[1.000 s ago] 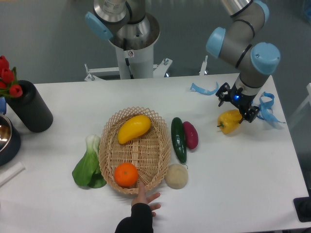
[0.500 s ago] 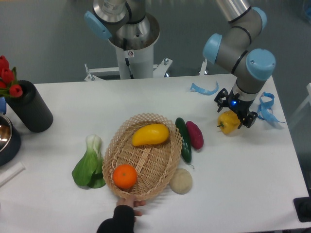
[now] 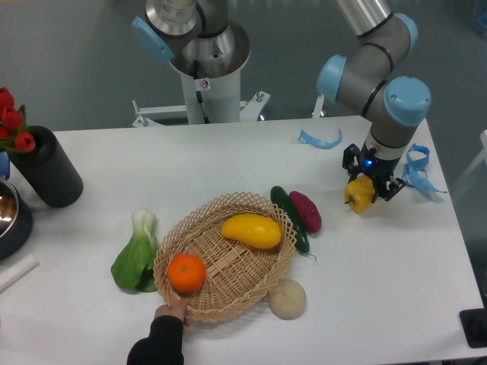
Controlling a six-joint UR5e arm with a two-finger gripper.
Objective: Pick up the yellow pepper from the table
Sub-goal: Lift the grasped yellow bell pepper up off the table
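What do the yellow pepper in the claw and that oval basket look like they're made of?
The yellow pepper looks like glossy plastic or rubber: even colour and a smooth sheen, though a real one could look similar. The basket appears to be woven wicker or rattan, matte tan, with open lattice along its rim. The claw around the pepper looks like dark metal or plastic.

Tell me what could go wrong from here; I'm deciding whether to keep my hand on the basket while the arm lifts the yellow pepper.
The gripper sits around the top of the yellow pepper; whether the jaws have fully closed is unclear, and the glossy, lobed skin could slip out on the lift.
A dropped pepper might roll toward the purple vegetable and the wicker basket, which your hand is holding.
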